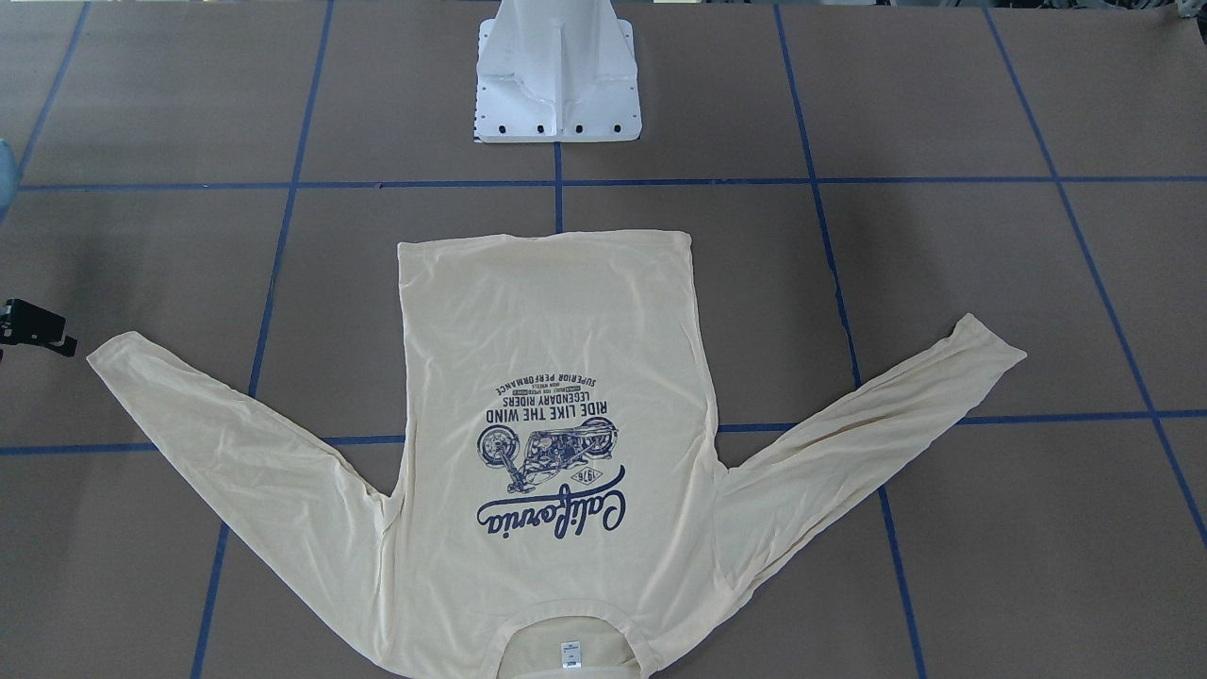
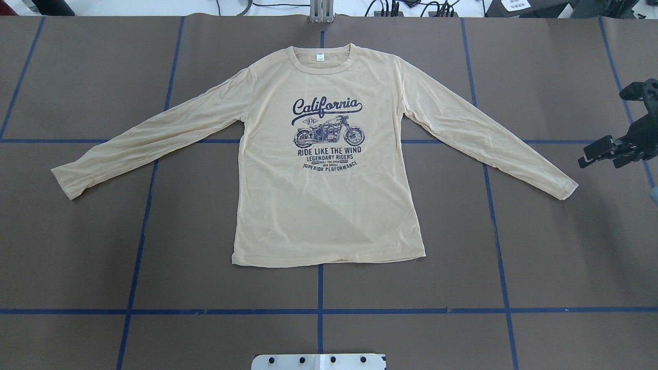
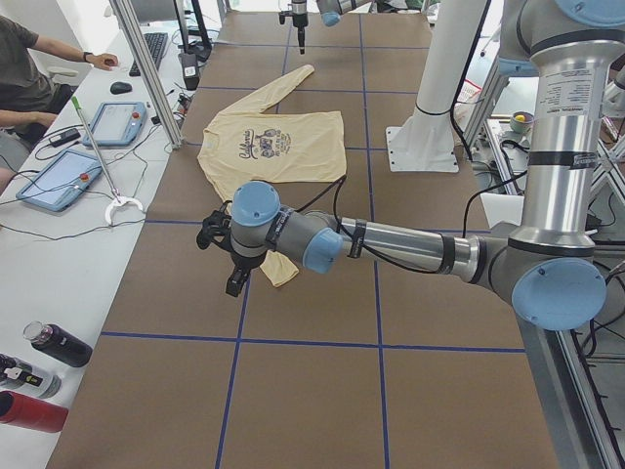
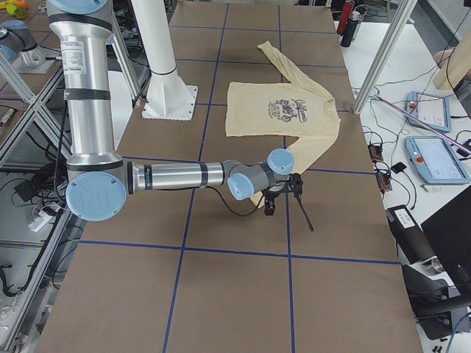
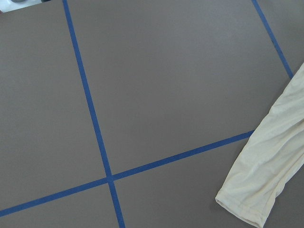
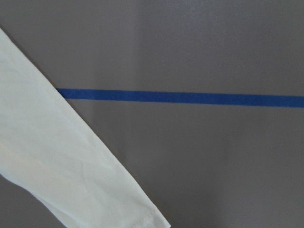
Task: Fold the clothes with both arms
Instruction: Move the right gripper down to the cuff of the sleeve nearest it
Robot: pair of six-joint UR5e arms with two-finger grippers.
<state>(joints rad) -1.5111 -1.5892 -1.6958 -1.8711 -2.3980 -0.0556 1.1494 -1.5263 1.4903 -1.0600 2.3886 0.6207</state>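
Clock: read on the overhead view, with 12 o'clock pointing away from the robot.
Table (image 2: 77, 246): brown; it is carrying a grid of blue tape (image 2: 318, 311) and bearing the shirt at its middle.
Left arm (image 3: 410, 244): it is reaching out high over the table toward 12 o'clock, with its wrist hanging near the left cuff (image 5: 247, 209).
Right arm (image 4: 176, 176): it is stretching out low toward 12 o'clock, with its wrist hanging near the right cuff (image 2: 565, 187).
Shirt (image 2: 329, 205): it is lying flat and unfolded, print side up, with the collar at 12 o'clock and the hem at 6 o'clock.
Pedestal (image 1: 556, 85): white; it is standing at 6 o'clock of the hem, apart from it.
Left sleeve (image 2: 154, 133): it is running straight out toward 8 o'clock, flat on the table.
Right sleeve (image 2: 483, 139): it is running out toward 4 o'clock, flat on the table.
Print (image 2: 327, 131): navy "California" lettering is sitting over a motorcycle on the chest.
Left fingers (image 3: 234, 283): black and pointing down beside the left cuff. They are wide apart.
Right fingers (image 2: 596, 151): black and hanging at 2 o'clock of the right cuff, apart from it. They are wide apart.
Label (image 2: 320, 56): small and white; it is sitting inside the collar.
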